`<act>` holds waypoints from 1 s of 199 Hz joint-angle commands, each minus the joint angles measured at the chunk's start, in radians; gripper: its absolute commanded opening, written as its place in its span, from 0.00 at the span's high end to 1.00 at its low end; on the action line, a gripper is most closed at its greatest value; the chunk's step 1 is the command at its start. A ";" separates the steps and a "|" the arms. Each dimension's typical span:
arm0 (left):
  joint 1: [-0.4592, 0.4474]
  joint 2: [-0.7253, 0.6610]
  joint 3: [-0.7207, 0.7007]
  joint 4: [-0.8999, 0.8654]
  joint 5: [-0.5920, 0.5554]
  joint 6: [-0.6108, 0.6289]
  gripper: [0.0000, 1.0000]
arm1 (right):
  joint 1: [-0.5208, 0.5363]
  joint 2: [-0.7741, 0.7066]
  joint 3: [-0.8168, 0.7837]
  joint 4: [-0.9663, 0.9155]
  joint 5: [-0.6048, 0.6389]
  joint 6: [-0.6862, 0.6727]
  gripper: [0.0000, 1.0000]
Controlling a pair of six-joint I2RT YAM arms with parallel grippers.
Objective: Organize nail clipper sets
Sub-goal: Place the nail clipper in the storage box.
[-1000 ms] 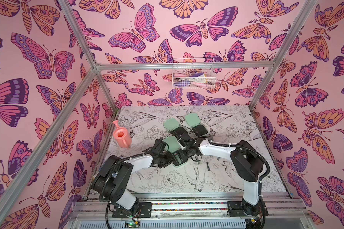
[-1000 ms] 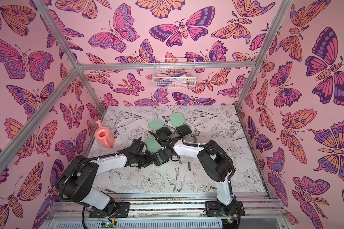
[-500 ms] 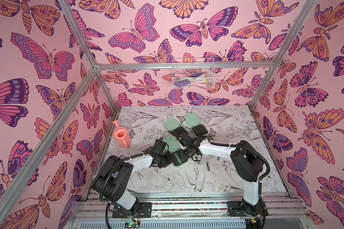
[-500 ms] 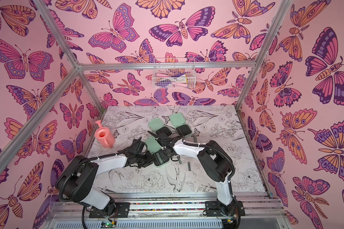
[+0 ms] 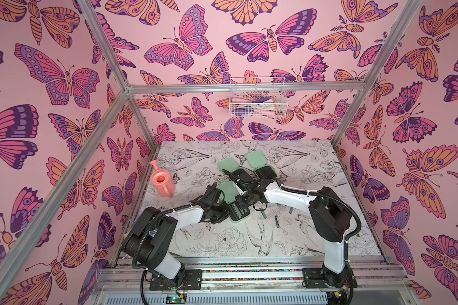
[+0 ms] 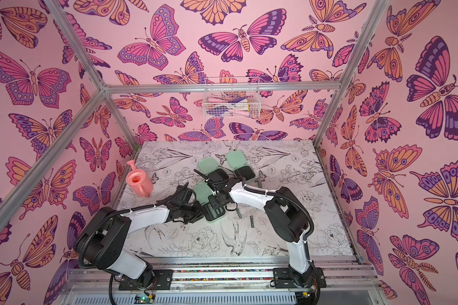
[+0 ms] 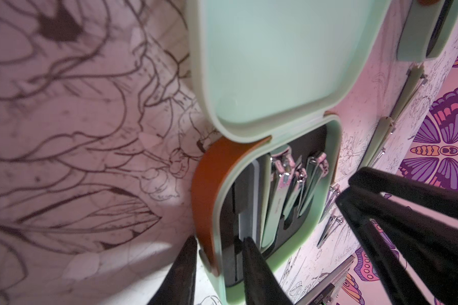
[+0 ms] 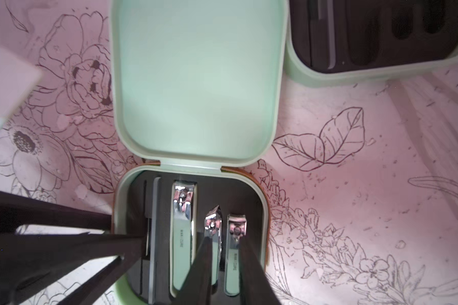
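At table (image 5: 315,163) center, left gripper (image 7: 220,245) pinches the open case (image 8: 196,79) steady at 9 o'clock; right gripper (image 8: 225,243) straddles the smallest clipper (image 8: 236,224), grip unclear.

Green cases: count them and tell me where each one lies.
3, all open. The front case lies alone in front; the left rear case and right rear case sit side by side behind it. None looks hidden.

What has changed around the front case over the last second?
The right gripper has risen a little. The left gripper stays clamped on the front case's wall, the right gripper with a finger on either side of the small clipper. The rear cases, loose tools and watering can are unmoved.
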 commanded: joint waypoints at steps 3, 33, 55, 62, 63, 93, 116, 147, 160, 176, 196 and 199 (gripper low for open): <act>-0.002 0.027 -0.031 -0.042 -0.008 0.000 0.67 | 0.009 0.031 0.035 -0.036 0.017 -0.009 0.83; -0.002 0.028 -0.033 -0.041 -0.008 0.000 0.67 | 0.009 0.042 0.036 -0.040 0.025 -0.009 0.84; -0.002 0.029 -0.033 -0.040 -0.008 0.001 0.67 | 0.009 0.049 0.036 -0.046 0.035 -0.011 0.84; -0.002 0.029 -0.033 -0.041 -0.010 0.000 0.67 | 0.009 0.050 0.035 -0.049 0.038 -0.011 0.84; -0.002 0.030 -0.033 -0.041 -0.009 0.000 0.67 | 0.009 0.049 0.035 -0.049 0.038 -0.011 0.84; -0.002 0.029 -0.033 -0.041 -0.009 0.001 0.67 | 0.009 0.049 0.032 -0.048 0.042 -0.010 0.84; -0.002 0.027 -0.035 -0.040 -0.010 0.000 0.67 | 0.009 0.048 0.032 -0.050 0.046 -0.010 0.86; -0.002 0.026 -0.035 -0.041 -0.010 0.000 0.67 | 0.009 0.054 0.030 -0.051 0.047 -0.013 0.87; -0.002 0.027 -0.035 -0.039 -0.010 0.000 0.67 | 0.009 0.056 0.027 -0.051 0.047 -0.011 0.87; -0.002 0.027 -0.035 -0.040 -0.010 0.000 0.67 | 0.009 0.060 0.024 -0.049 0.046 -0.011 0.88; -0.002 0.027 -0.033 -0.040 -0.008 0.001 0.67 | 0.009 0.065 0.021 -0.046 0.044 -0.009 0.89; -0.002 0.027 -0.033 -0.039 -0.010 0.000 0.67 | 0.009 0.068 0.021 -0.047 0.044 -0.009 0.89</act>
